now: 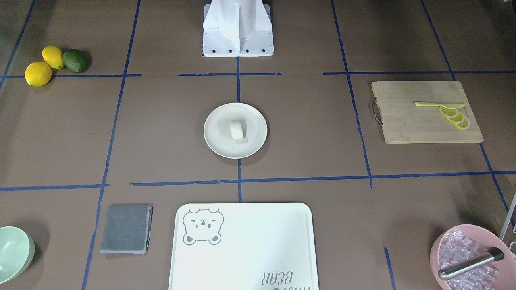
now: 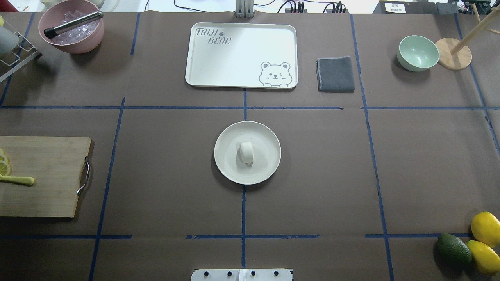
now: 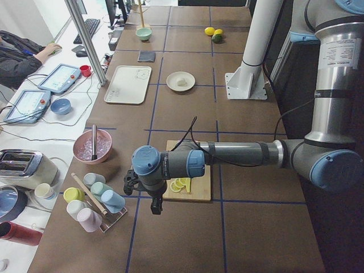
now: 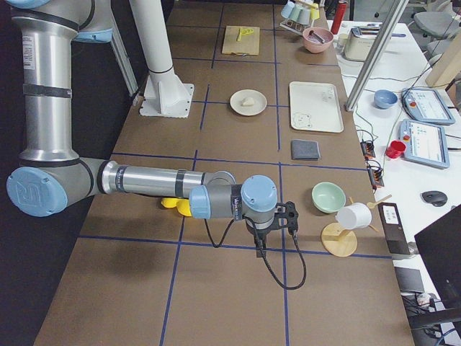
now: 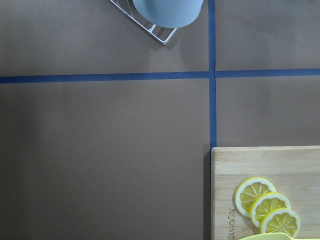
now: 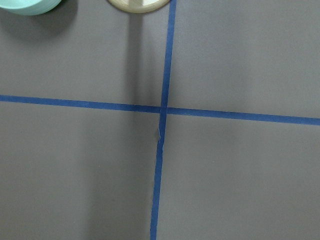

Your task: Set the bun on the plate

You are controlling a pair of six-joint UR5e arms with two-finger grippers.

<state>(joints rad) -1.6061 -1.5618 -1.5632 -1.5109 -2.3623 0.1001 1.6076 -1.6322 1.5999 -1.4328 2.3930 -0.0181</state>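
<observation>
The small off-white bun (image 1: 237,130) (image 2: 246,153) lies on its side near the middle of the round cream plate (image 1: 217,139) (image 2: 266,166), at the table's centre. From the sides, bun (image 3: 181,83) (image 4: 247,101) and plate (image 3: 172,86) (image 4: 236,108) look small and far off. My left gripper (image 3: 130,185) hangs over the table's left end beside the cutting board, far from the plate. Over the right end, near the mint bowl, hangs my right gripper (image 4: 292,218). Both show only in the side views, and they are open. Neither wrist view shows fingers.
A bear-print tray (image 2: 218,58), a grey cloth (image 2: 335,74) and a mint bowl (image 2: 417,52) lie beyond the plate. A cutting board (image 2: 43,175) with lemon slices (image 5: 267,207) sits left, a pink ice bowl (image 2: 72,33) far left. Lemons and an avocado (image 2: 453,248) sit near right.
</observation>
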